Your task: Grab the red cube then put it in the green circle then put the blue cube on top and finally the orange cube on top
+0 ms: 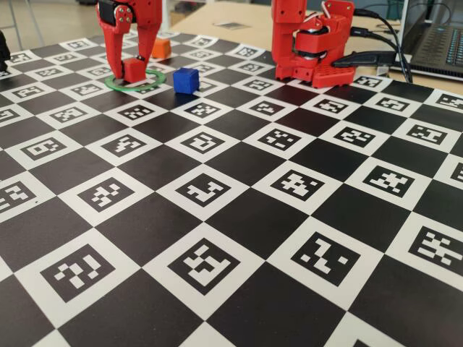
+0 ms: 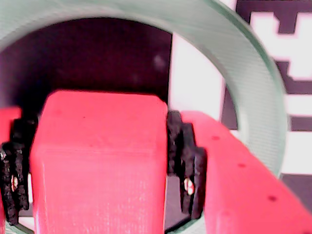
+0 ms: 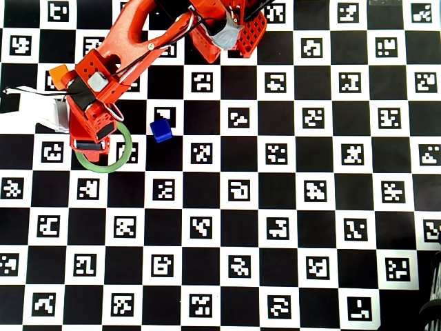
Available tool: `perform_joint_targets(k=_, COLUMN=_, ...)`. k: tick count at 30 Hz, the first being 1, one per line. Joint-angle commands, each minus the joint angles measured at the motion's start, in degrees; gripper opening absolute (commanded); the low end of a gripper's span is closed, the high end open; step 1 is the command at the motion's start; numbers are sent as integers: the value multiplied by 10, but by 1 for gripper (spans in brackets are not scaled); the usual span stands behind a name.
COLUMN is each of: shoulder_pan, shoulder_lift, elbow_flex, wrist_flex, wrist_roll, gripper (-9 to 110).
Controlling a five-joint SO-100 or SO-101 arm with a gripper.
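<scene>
My gripper [image 1: 129, 71] is shut on the red cube [image 1: 134, 70] and holds it low inside the green circle [image 1: 154, 80] at the far left of the board. In the wrist view the red cube [image 2: 97, 161] fills the space between the black pads [image 2: 187, 161], and the green circle [image 2: 243, 73] curves around it. I cannot tell if the cube touches the board. The blue cube [image 1: 186, 79] sits just right of the ring. The orange cube [image 1: 160, 48] sits behind it. From overhead the gripper [image 3: 91, 143] covers the red cube over the ring [image 3: 103, 169]; blue cube [image 3: 161, 129] and orange cube [image 3: 59, 74] lie apart.
The arm's red base [image 1: 311, 43] stands at the back of the black-and-white marker board [image 1: 239, 217]. A laptop [image 1: 441, 43] and cables lie at the back right. A white part of the gripper shows at the overhead view's left edge.
</scene>
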Motion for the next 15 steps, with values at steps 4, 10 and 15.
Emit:
perform_joint_targets(k=4, shoulder_pan=3, shoulder_lift=34, elbow_flex=0, wrist_flex=-4, wrist_roll=-2, gripper=23)
perform_joint_targets(k=10, shoulder_pan=3, shoulder_lift=40, elbow_flex=3, wrist_flex=-7, wrist_roll=3, gripper=38)
perform_joint_targets(k=15, shoulder_pan=4, shoulder_lift=47, elbow_flex=2, wrist_flex=-4, wrist_roll=8, gripper=47)
